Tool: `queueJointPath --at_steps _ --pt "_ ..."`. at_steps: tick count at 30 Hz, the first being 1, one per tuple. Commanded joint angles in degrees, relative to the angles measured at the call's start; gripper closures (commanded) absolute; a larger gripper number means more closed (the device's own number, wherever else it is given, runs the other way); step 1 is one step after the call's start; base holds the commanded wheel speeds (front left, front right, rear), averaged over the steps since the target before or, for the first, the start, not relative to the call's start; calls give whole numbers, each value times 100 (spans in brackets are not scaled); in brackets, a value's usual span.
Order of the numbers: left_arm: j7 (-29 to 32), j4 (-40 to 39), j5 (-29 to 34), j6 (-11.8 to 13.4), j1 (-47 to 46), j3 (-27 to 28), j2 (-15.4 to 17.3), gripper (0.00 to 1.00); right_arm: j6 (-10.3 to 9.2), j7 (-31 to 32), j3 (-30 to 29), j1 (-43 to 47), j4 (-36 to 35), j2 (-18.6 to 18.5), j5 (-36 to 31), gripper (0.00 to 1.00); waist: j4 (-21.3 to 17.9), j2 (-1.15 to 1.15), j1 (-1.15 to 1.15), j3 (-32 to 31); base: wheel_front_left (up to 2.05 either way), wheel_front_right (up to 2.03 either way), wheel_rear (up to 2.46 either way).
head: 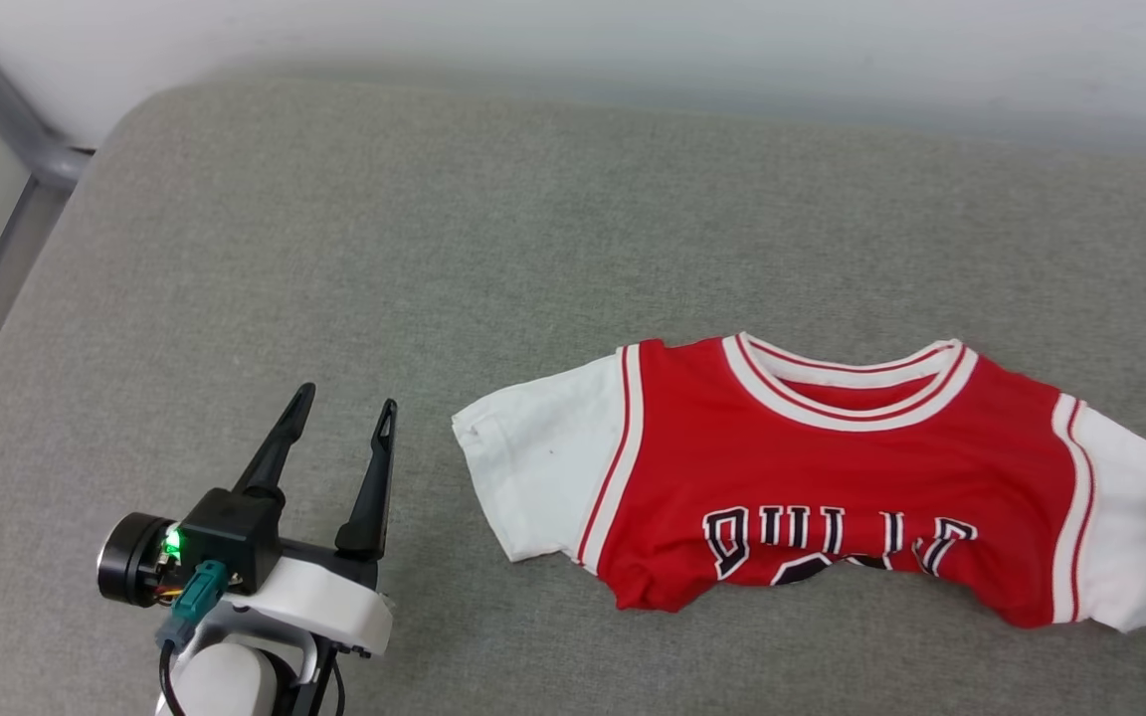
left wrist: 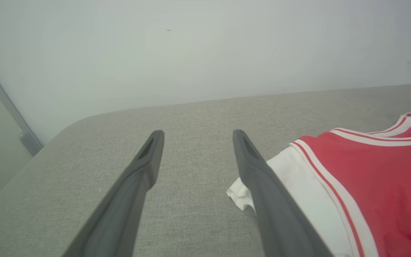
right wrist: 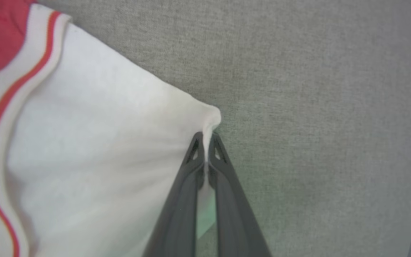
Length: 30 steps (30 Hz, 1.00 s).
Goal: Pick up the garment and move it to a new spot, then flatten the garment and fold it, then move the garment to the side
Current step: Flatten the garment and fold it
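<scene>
left gripper (head: 348, 398): nearest thing in the head view, down in the lower left. Fingers spread wide with nothing between them, hovering over bare fabric. It's off to the side of the shirt, not touching it.
right gripper (right wrist: 207, 137): fingers pinched together on the corner of a white sleeve (right wrist: 95, 142). You can see the cloth pulled up into a little peak right at the tips.
garment (head: 832, 467): red jersey lying front-up, in the lower right part of the head view. Its near edge is bunched and wavy, so it's not flat.
lettering (head: 832, 537): black with a white outline, sitting right at that near edge. The bottom of it gets cut off where the cloth rolls under.
other sleeve (head: 533, 477): white with red striped trim, sticking out toward the open gripper, close to it but apart.
collar (head: 852, 383): red and white stripes, on the far side of the shirt.
cushion (head: 434, 249): grey woven surface under everything, with a rounded far-left corner.
wall (head: 633, 40): pale, behind the cushion.
post (head: 26, 149): grey metal, angled, at the far left.
</scene>
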Motion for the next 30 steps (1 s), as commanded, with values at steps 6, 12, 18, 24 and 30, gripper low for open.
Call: queueJointPath --at_steps 6,12,18,24,30 --pt "-35 115 -85 -37 110 46 18 0 -8 -1231 -218 -119 -233 310 -32 0 -281 0 0 -270 0 0 0" --pt "-27 209 -184 -15 188 133 62 0 -8 -2523 -173 167 -654 663 205 0 -565 0 0 -388 0 0 0" --pt "198 196 -230 12 219 138 145 0 -8 -3544 -213 683 -1426 1099 448 0 -820 0 0 -343 0 0 0" --pt "1035 174 -206 -49 42 47 388 0 -7 -3830 -333 1109 -2193 1604 428 0 -1028 0 0 -106 0 0 0" --pt "2441 113 -145 -104 -288 -120 693 0 -7 -3697 -387 1321 -2726 1877 253 0 -1126 0 0 156 0 0 0"
